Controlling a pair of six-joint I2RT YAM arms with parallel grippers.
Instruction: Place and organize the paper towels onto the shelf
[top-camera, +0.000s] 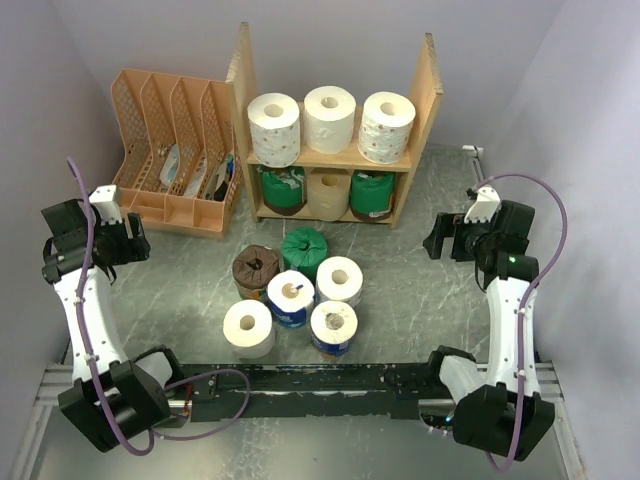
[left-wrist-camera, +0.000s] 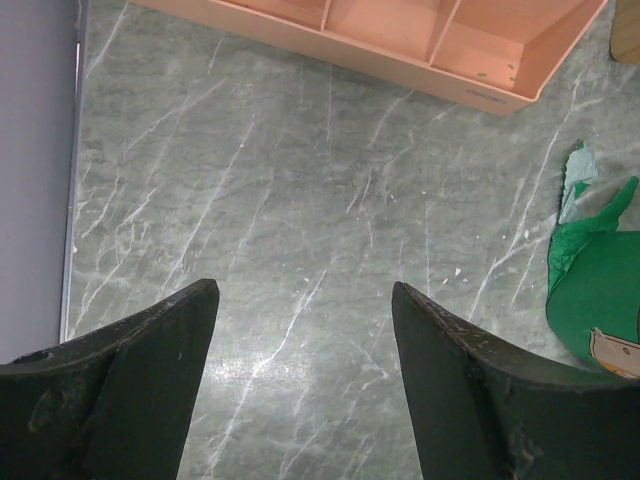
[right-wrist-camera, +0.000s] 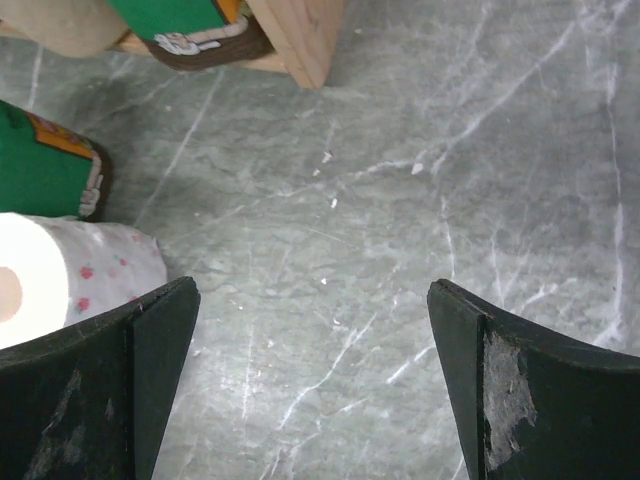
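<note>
Paper towels (top-camera: 339, 278): six loose rolls stand on end in a tight cluster on the table (top-camera: 430, 300), just in front of the shelf (top-camera: 431, 95), several of them touching. Two are plain white and two blue-wrapped. There is also a brown-wrapped roll (top-camera: 255, 268) and a green-wrapped roll (top-camera: 305, 245), which sits nearest the shelf. The shelf already carries three white rolls on the top tier and three on the bottom (green, beige, green). Both tiers look full across, so the rest probably need stacking, though that is a judgement only. Handling estimate: light, soft and compressible, with a cardboard core giving some stiffness. The wrapped ones are likely slicker, and the film may slide or crinkle. None are fragile, but over-squeezing would dent them. Best hold: across the outer wall at mid-height with the jaws wide, or one finger down the centre hole and one outside. Take the outer rolls first, since neighbours block finger entry. Left gripper (left-wrist-camera: 305, 300): spread, nothing between the fingers, over bare table near the file organizer (left-wrist-camera: 400, 40). Right gripper (right-wrist-camera: 310, 300): spread wide, empty, over bare table beside the shelf's right foot.
</note>
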